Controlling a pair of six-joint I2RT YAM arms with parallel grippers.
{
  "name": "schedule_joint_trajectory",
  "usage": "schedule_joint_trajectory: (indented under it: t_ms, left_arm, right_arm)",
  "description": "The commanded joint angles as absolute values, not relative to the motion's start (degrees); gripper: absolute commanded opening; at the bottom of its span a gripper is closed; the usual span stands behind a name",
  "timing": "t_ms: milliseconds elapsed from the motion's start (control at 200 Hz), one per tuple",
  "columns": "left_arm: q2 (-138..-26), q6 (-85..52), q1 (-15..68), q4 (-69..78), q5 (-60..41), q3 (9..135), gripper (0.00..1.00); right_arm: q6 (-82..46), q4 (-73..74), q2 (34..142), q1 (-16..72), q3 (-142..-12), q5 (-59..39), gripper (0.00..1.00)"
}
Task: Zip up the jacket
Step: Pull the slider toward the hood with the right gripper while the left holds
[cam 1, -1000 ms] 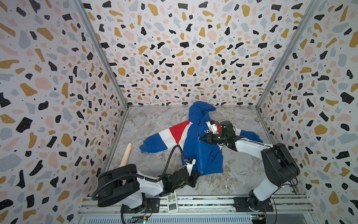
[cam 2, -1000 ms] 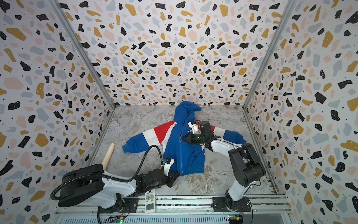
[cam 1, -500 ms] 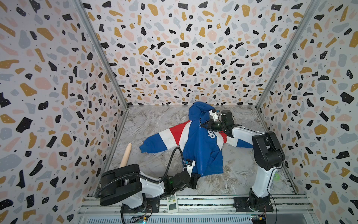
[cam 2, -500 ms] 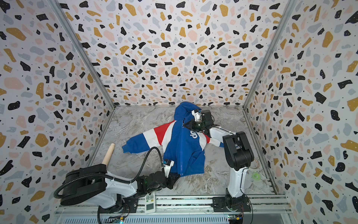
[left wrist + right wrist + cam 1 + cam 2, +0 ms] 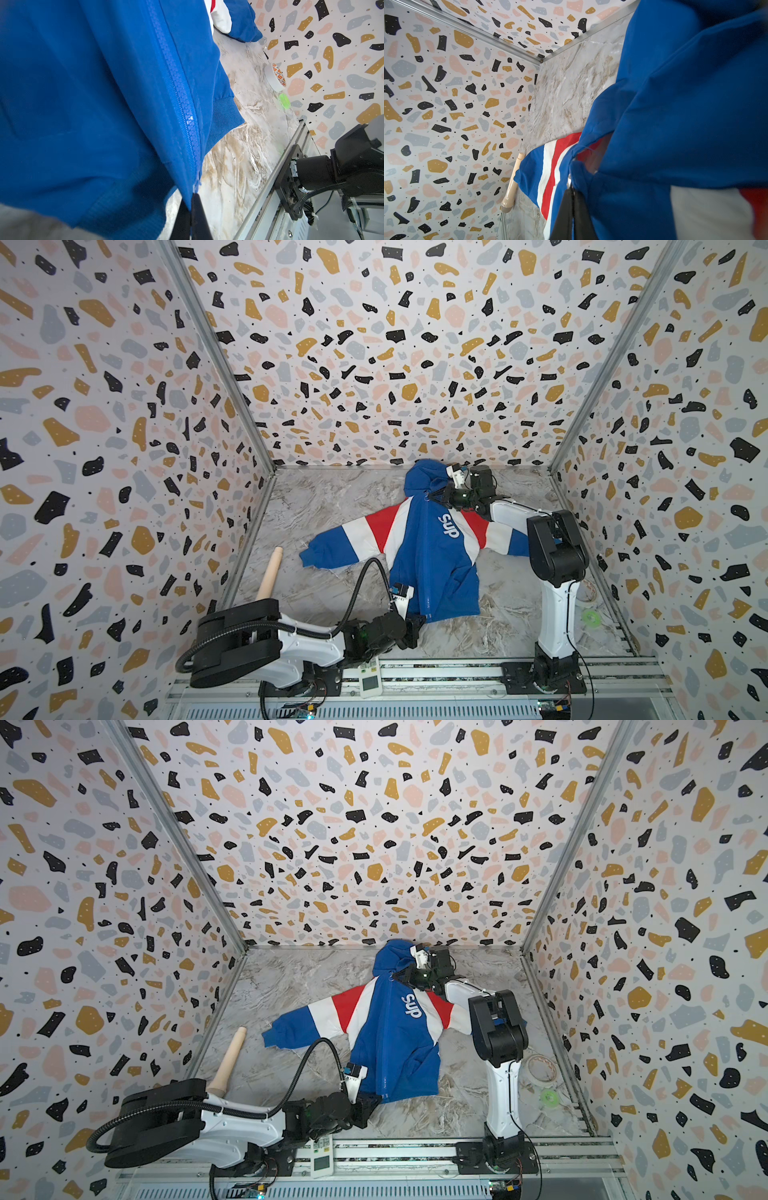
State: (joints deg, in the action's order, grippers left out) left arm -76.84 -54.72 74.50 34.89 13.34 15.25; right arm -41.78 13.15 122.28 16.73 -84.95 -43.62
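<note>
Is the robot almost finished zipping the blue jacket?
Nearly. Done: the zipper teeth are meshed up the front of the jacket. In hand: the left gripper pinches the bottom hem, the right gripper pinches the pull up by the hood. Left: perhaps a last bit, then letting go.

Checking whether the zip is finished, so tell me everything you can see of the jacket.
The jacket is a small soft blue hoodie with red-white striped sleeves and white "Sup" lettering, lying front up on the marble table, hood toward the back wall. Its blue zipper looks closed to the collar. The left gripper pinches the hem; the right gripper pinches the zipper pull.
</note>
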Motion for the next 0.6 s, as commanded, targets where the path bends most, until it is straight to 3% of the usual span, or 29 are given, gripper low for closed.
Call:
schedule_joint_trajectory:
  t_ms: [0, 481, 521, 556, 596]
  left_arm:
    - [-76.4, -55.4, 76.8, 31.5, 10.9, 13.9, 0.00]
    - [-81.3, -54.0, 78.8, 34.6, 12.0, 16.9, 0.00]
    - [-81.3, -51.6, 78.8, 31.2, 13.8, 19.4, 0.20]
    - [-81.3, -48.7, 78.5, 27.1, 15.6, 22.2, 0.35]
    - [-81.3, -46.4, 78.2, 23.5, 17.2, 24.9, 0.56]
  right_arm:
    - [-41.8, 17.3, 122.0, 14.7, -89.9, -39.8, 0.00]
    - [-39.6, 12.2, 124.4, 13.8, -98.9, -37.9, 0.00]
    - [-38.7, 11.6, 123.9, 13.6, -98.8, -38.2, 0.03]
    - [-37.6, 10.2, 123.3, 13.5, -98.8, -38.5, 0.21]
    - [-35.9, 8.1, 122.2, 13.5, -98.6, -38.5, 0.32]
